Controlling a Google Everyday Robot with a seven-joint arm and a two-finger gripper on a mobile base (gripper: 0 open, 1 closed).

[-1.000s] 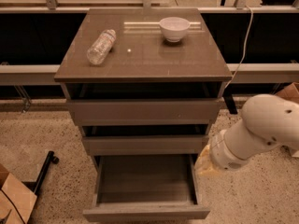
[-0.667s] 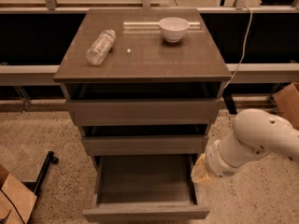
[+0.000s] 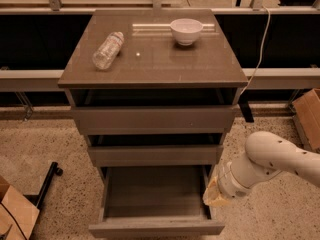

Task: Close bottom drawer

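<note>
The bottom drawer is a grey-brown handleless box, pulled far out of the cabinet, and its inside looks empty. Its flat front panel sits at the lower edge of the camera view. My gripper is at the end of the white arm that reaches in from the right. It sits low against the drawer's right side wall, just behind the front panel. Its tip is a tan shape, partly hidden by the wrist.
The middle drawer and the top drawer stand slightly out. On the cabinet top lie a clear plastic bottle and a white bowl. Cardboard boxes stand at the far right and lower left. A black stand foot lies on the left floor.
The arm has swung left and down, which has brought the gripper closer to the right side of the open bottom drawer. The drawer has not visibly moved.
</note>
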